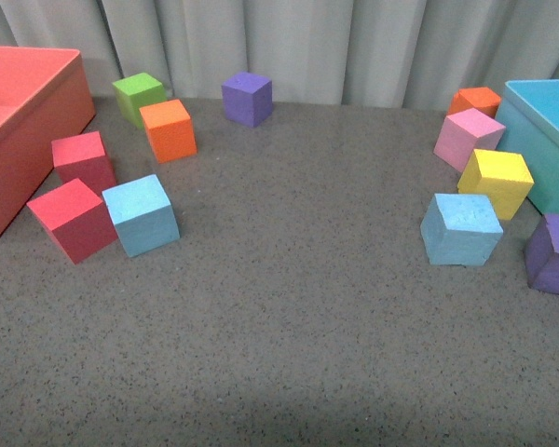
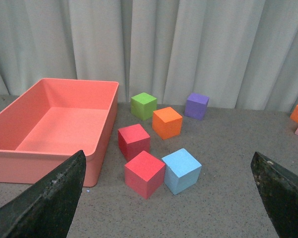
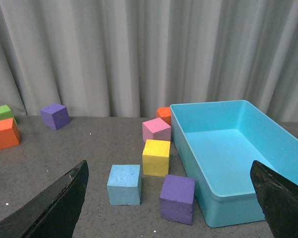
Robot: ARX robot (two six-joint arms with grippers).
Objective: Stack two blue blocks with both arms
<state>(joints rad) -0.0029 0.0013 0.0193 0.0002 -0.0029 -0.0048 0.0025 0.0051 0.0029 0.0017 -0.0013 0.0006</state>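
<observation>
A pale pleated curtain (image 1: 354,47) closes the far side at 12 o'clock, and a grey speckled table (image 1: 289,326) fills the rest of the front view. A coral bin (image 1: 19,177) sits at 10 o'clock and a turquoise bin (image 1: 526,140) at 3 o'clock, well apart. The left gripper (image 2: 167,153) appears only in its wrist view, its black fingers (image 2: 44,203) spread wide with nothing between them. The right gripper (image 3: 169,163) looks the same in its own wrist view, jaws wide and empty. Both blue blocks rest on the table, unstacked and well apart. The left blue block (image 1: 142,214) lies at 9 o'clock in the front view, touching a red cube (image 1: 72,219) at its own 9 o'clock, with a second red cube (image 1: 84,160) at its 11 o'clock, beside the coral bin. The right blue block (image 1: 461,228) lies at 3 o'clock, with a yellow cube (image 1: 496,182) just beside it at its 1 o'clock and a purple cube (image 1: 554,253) near at its 3 o'clock, just beside the turquoise bin. Further back, an orange cube (image 1: 168,128) and a green cube (image 1: 138,96) sit close together at 11 o'clock, and a far purple cube (image 1: 247,98) stands at 12 o'clock. At 2 o'clock a pink cube (image 1: 468,138) and a second orange cube (image 1: 475,100) stand by the turquoise bin — the orange one behind the pink.
</observation>
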